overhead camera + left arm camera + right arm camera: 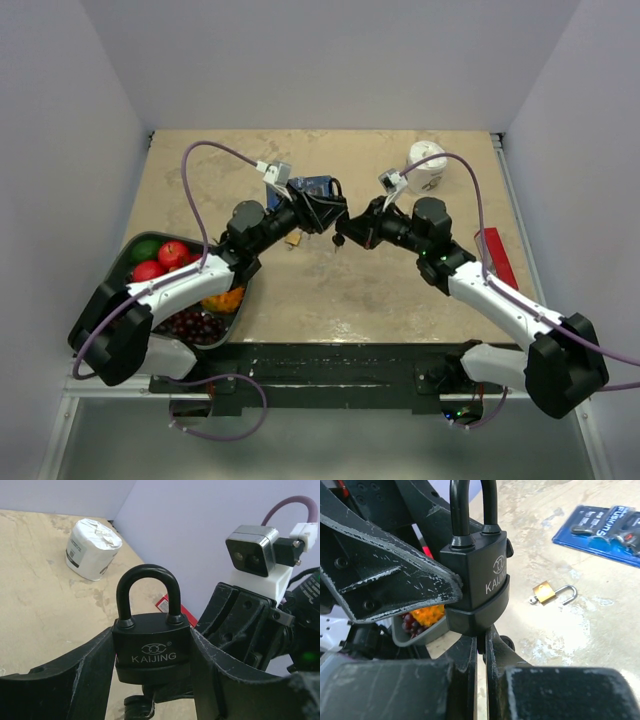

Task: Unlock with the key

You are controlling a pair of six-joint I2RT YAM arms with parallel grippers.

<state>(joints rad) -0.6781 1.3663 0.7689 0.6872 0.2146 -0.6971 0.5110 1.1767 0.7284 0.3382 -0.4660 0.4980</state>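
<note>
Brass padlock (545,592) beyond black padlock (480,580): right wrist, not left.

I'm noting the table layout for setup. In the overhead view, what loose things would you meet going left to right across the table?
Fruit tray → small brass padlock → white roll → red block
</note>
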